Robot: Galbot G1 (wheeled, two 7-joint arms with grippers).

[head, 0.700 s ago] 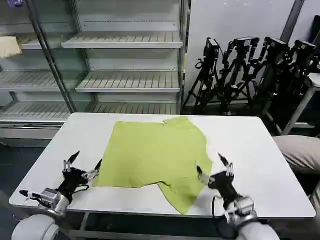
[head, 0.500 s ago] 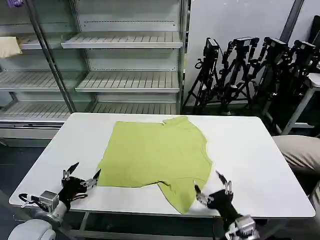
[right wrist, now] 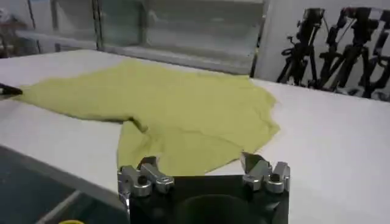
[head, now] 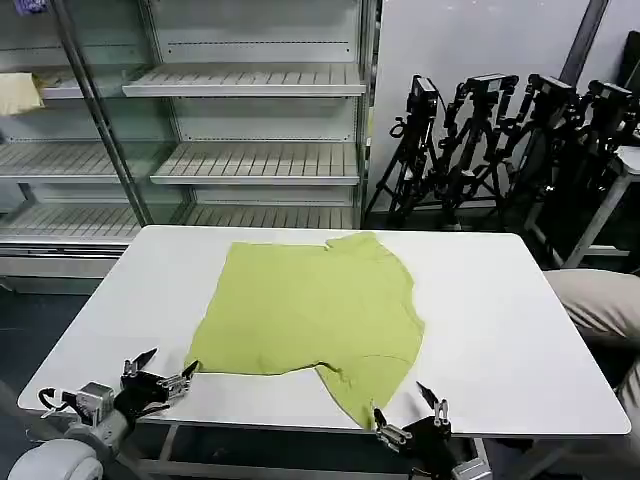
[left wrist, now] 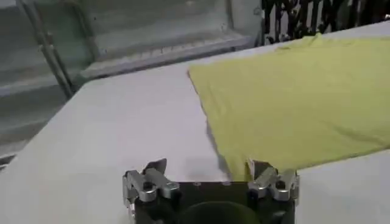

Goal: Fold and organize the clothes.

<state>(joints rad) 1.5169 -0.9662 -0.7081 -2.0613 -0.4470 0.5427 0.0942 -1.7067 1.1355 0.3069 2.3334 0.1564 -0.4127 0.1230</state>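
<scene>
Since the earlier frames both tools have drawn back toward the robot, off the shirt and down to the near edge of the bench; the shirt itself has not shifted.

Head view: the T-shirt (head: pixel 310 315) lies spread on the white bench (head: pixel 520 330), roughly central, one sleeve tab trailing toward the near edge. Left tool (head: pixel 158 375) sits at the near left edge, just beside the shirt's near left corner, fingers wide, empty. Right tool (head: pixel 408 420) sits at the near edge, just off the tip of the trailing sleeve, fingers wide, empty. Shelving (head: pixel 250 120) and a row of tripods (head: pixel 500 130) stand behind.

Left wrist view: left tool (left wrist: pixel 210 179) wide open above bare bench; one fingertip is close to the shirt's (left wrist: pixel 304 103) hem corner, but contact cannot be told.

Right wrist view: right tool (right wrist: pixel 204 173) wide open, nothing between the fingers; shirt (right wrist: pixel 177 109) lies ahead with the sleeve flap nearest.

Judgement: no fold begun yet; the step in hand looks like lining up for a first grasp. To do it well, each tool should pinch a single layer at a corner or hem, low to the bench, and both should lift together so the thin fabric does not drag or bunch. The loose sleeve likely needs tucking in first.
</scene>
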